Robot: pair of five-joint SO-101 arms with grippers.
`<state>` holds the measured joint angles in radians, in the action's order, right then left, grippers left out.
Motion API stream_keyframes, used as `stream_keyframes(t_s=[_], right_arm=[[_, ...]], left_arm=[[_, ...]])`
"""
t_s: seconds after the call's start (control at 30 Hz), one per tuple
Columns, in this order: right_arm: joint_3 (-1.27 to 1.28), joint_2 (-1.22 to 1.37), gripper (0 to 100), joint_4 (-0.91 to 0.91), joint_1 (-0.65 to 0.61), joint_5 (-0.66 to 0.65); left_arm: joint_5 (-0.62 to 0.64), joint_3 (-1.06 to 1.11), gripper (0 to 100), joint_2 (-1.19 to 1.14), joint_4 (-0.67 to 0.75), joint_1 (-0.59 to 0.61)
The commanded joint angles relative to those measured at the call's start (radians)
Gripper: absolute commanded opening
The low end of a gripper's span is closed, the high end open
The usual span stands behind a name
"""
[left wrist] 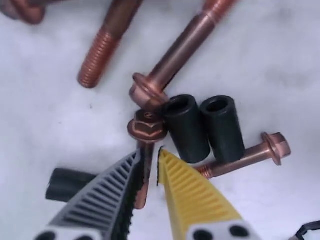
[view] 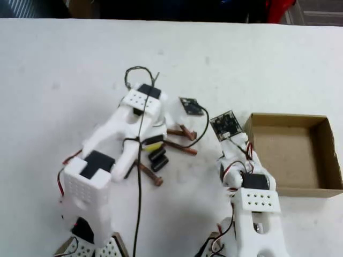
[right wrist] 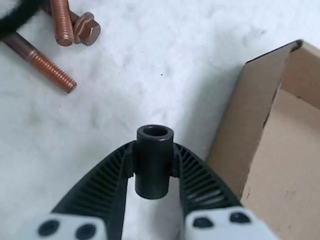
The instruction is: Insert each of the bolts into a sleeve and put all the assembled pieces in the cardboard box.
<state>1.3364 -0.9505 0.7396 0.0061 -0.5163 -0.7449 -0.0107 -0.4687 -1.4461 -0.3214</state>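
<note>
The left jaws are pinched narrow on the shank of a bolt (left wrist: 146,129), its head lying against two spare sleeves (left wrist: 187,127) on the counter (left wrist: 280,65). The right jaws clamp a black sleeve (right wrist: 154,159), bore open, just beside the cardboard box (right wrist: 235,135). The bolt's threaded end seems to point back toward the wrist, so lift it clear, bring that end to the bore, align both axes, and push slowly.

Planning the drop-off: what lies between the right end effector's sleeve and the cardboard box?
Bare table, per the right wrist view, separates the sleeve from the cardboard box.
</note>
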Motion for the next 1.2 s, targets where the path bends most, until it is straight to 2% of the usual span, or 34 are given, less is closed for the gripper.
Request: stream_keyframes(t_s=[0.0, 0.37, 0.57, 0.8, 1.17], right_arm=[[-0.009, -0.022, 1.7, -0.022, 0.007, -0.009], [-0.009, -0.022, 1.7, -0.022, 0.007, -0.009], [-0.009, -0.022, 1.7, -0.022, 0.007, -0.009], [-0.009, -0.022, 1.7, -0.022, 0.007, -0.009], [-0.009, -0.022, 1.7, -0.022, 0.002, -0.003]], left_arm=[[-0.063, 0.012, 9, 0.004, 0.046, -0.030], [-0.098, 0.078, 9, 0.004, 0.074, -0.076], [-0.100, 0.080, 18, 0.004, 0.129, -0.073], [-0.097, 0.080, 18, 0.004, 0.137, -0.067], [-0.095, 0.078, 5, 0.004, 0.150, -0.041]])
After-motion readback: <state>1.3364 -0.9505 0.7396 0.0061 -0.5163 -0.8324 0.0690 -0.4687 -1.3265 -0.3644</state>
